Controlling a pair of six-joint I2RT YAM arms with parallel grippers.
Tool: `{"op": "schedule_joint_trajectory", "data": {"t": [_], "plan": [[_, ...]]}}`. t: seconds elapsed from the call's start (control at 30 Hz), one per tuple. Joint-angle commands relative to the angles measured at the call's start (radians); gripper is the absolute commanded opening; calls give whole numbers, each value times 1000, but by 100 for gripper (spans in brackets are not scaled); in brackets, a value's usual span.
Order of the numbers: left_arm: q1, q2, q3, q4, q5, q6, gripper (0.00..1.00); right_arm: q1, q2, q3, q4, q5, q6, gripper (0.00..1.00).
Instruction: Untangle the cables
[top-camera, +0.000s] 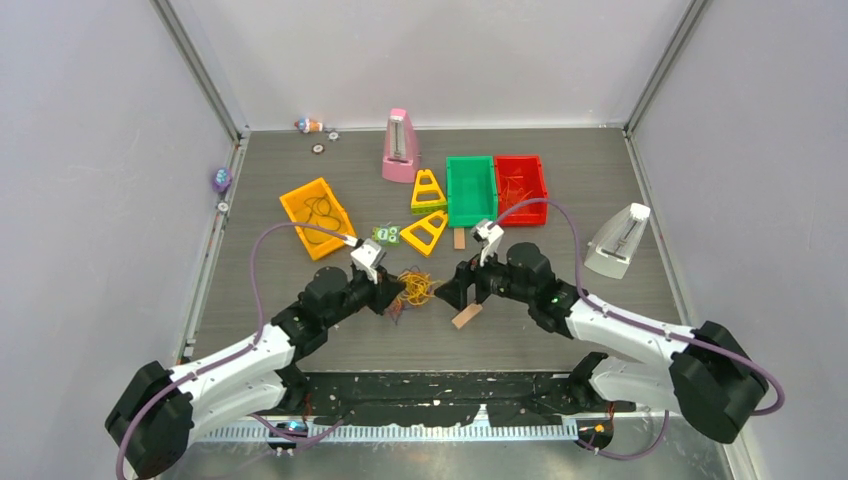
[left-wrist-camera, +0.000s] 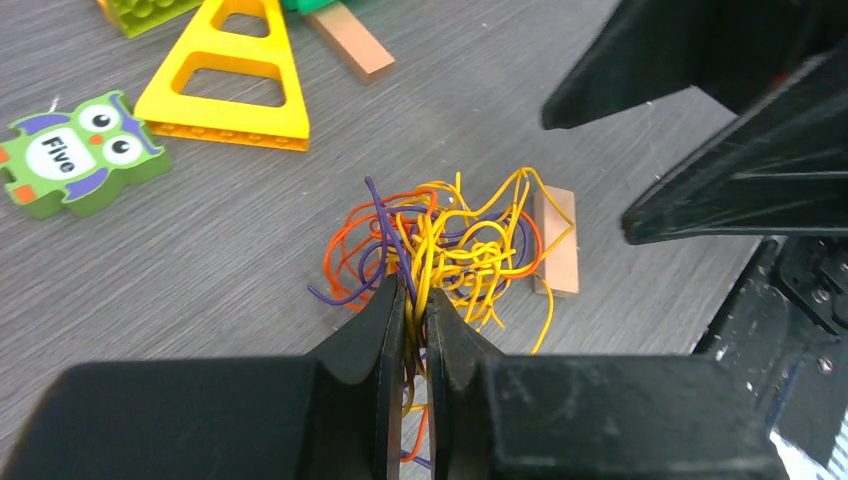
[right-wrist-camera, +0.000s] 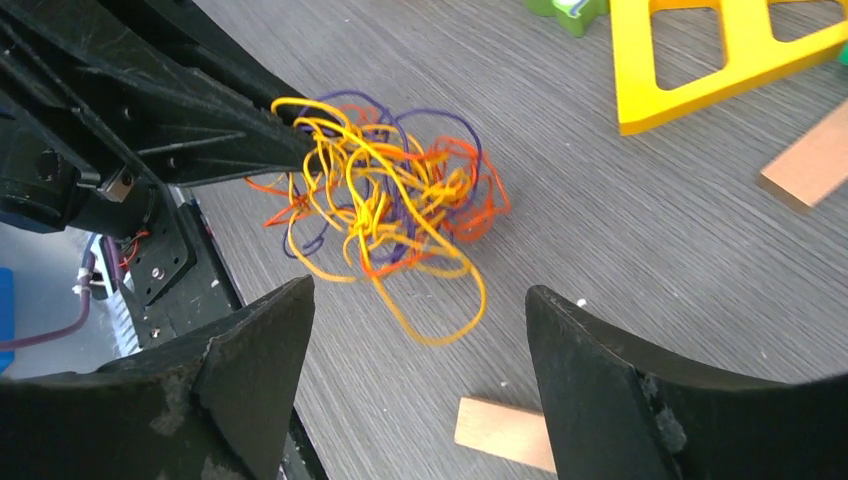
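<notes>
A tangled ball of thin yellow, orange-red and dark purple cables (top-camera: 416, 288) hangs just above the grey table between the two arms. My left gripper (top-camera: 396, 298) is shut on several strands at the ball's left edge; in the left wrist view the cables (left-wrist-camera: 450, 245) run down between its closed fingertips (left-wrist-camera: 418, 300). My right gripper (top-camera: 452, 291) is open and empty just right of the ball. In the right wrist view the cables (right-wrist-camera: 385, 205) lie ahead of its wide-spread fingers (right-wrist-camera: 270, 340).
A small wooden block (top-camera: 466, 316) lies under the right gripper. Yellow triangle frames (top-camera: 425, 232), an owl card (top-camera: 386, 235), another wooden block (top-camera: 459, 238), orange (top-camera: 317, 217), green (top-camera: 471, 189) and red (top-camera: 521, 182) bins and two metronomes (top-camera: 401, 146) stand behind.
</notes>
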Motion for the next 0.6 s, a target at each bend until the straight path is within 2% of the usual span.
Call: {"op": "schedule_joint_trajectory", "data": {"t": [0.0,0.23,0.3,0.37,0.43,0.47,0.53,0.57], "plan": [[0,-27,-19,124,100,15,11,7,76,68,83,-94,-45,82],[0,-72,-52,166,124,14,11,8,130,58,128,-122,-49,78],[0,-75,-55,170,118,13,11,7,136,55,146,-160,-47,69],[0,-73,-55,170,115,11,11,8,135,47,168,-191,-39,55],[0,-67,-51,164,99,10,11,8,122,36,185,-195,-34,36],[-1,-65,-48,156,92,9,11,8,115,26,188,-195,-34,34],[0,-61,-43,144,75,10,11,7,89,10,191,-189,-33,20],[0,-60,-39,137,69,10,11,8,70,7,182,-178,-32,10]]}}
